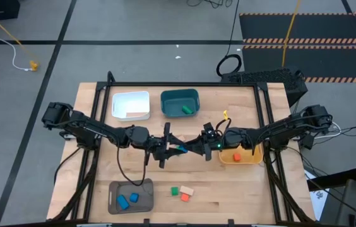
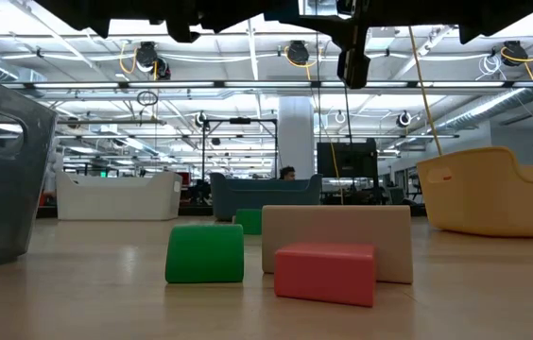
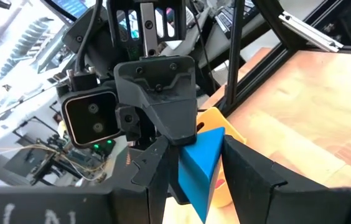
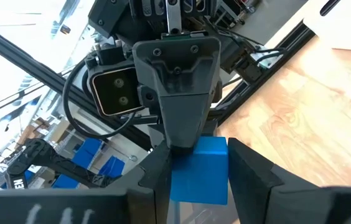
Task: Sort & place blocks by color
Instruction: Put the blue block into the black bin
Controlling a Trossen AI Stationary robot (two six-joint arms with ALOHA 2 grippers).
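A blue block [image 1: 179, 149] hangs above the middle of the table between my two grippers, which meet level from opposite sides. My left gripper [image 1: 171, 149] and my right gripper [image 1: 188, 148] are both shut on it. On the table near the front lie a green block [image 1: 174, 190], a tan block [image 1: 187, 189] and a red-orange block [image 1: 184, 197], each flat on the wood. In the low view these three fill the foreground, and the grippers are only dark shapes along the top. My left gripper pinches the blue block's near end [image 3: 195, 177] between its two fingers [image 3: 155, 180], level, from the table's left. The block is lifted clear and sits tilted in the hold. My right gripper pinches the block's other end [image 4: 199, 177] between its two fingers [image 4: 250, 171], level, from the table's right.
A white bin [image 1: 130, 98] and a teal bin [image 1: 179, 96] holding a green block [image 1: 187, 110] stand at the back. A yellow bin [image 1: 249, 159] with a red-orange block sits at the right, and a grey bin [image 1: 141, 186] with two blue blocks at the front left.
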